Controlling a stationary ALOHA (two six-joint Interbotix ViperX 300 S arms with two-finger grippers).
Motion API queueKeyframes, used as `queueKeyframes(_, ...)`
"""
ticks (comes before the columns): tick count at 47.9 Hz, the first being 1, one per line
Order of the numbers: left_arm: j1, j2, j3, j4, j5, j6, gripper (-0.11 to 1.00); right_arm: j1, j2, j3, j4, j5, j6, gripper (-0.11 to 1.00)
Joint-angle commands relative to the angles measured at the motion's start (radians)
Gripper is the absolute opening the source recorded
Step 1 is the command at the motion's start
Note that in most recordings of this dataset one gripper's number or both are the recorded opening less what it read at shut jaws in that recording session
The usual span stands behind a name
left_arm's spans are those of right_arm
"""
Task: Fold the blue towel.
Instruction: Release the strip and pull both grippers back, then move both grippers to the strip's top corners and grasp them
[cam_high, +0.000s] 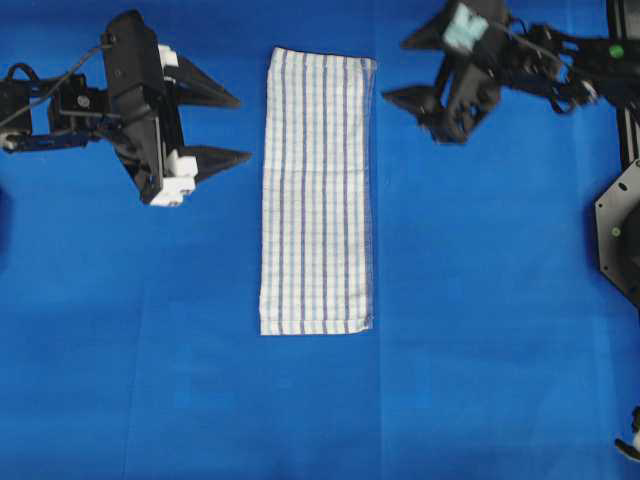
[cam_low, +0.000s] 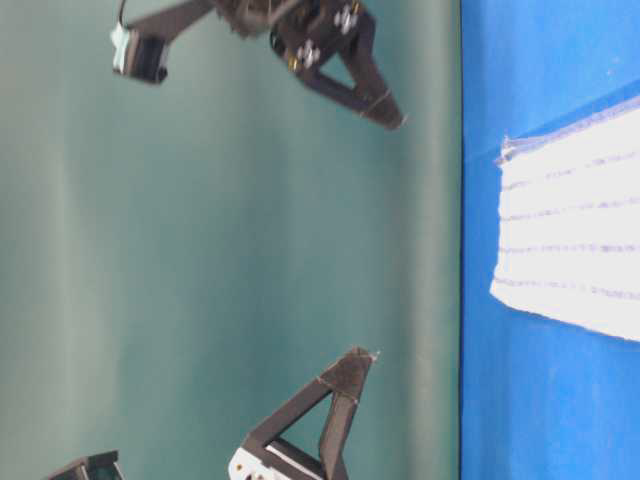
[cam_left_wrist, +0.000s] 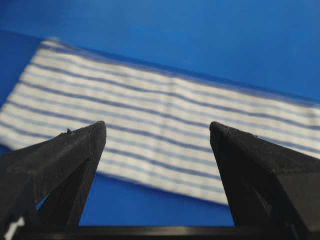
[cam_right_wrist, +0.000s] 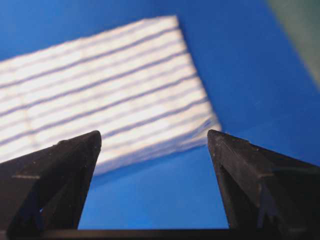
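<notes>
Solid blue covering is being seen stretched over the whole table, smooth apart from a few faint creases, and a plain dull-green wall is being shown behind the table's edge in the table-level view. No containers are being shown on the surface.

Near the middle of the covering, the blue towel is lying flat as a long narrow rectangle, white with thin light-blue and dark-blue stripes making a faint check. Its edges are being kept straight, and its long sides are running from the top of the overhead view toward the bottom. The same towel is being seen in the left wrist view and the right wrist view, beyond the fingers in each.

At the right edge of the overhead view, black mounting hardware is being shown.

Left of the towel's upper part, the left gripper is being held with its jaws spread wide, gripping nothing and clear of the cloth. Right of the towel's top corner, the right gripper is likewise being held wide apart, empty, and apart from the towel.
</notes>
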Motion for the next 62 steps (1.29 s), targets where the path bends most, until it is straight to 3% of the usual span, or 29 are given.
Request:
queueKeyframes(1,0.020,-0.015,-0.008,0.002,-0.003,0.005,0.79,0.034,-0.048,0.014,0.003,-0.014,0.012,0.88)
queueKeyframes(10,0.021,-0.005,0.003,0.002,-0.005,-0.006,0.79,0.080,-0.066,0.048,0.003,-0.017,0.038,0.88)
queueKeyframes(27,0.032,0.041,-0.026,0.002,-0.021,0.000,0.79,0.057,-0.037,0.028,0.000,-0.057,0.040,0.87)
queueKeyframes(48,0.221,0.291,-0.126,0.005,-0.130,0.032,0.79,-0.061,0.212,-0.077,0.005,-0.175,0.040,0.87)
queueKeyframes(62,0.279,0.436,-0.160,0.005,-0.235,0.032,0.79,-0.095,0.351,-0.107,0.035,-0.275,0.040,0.87)
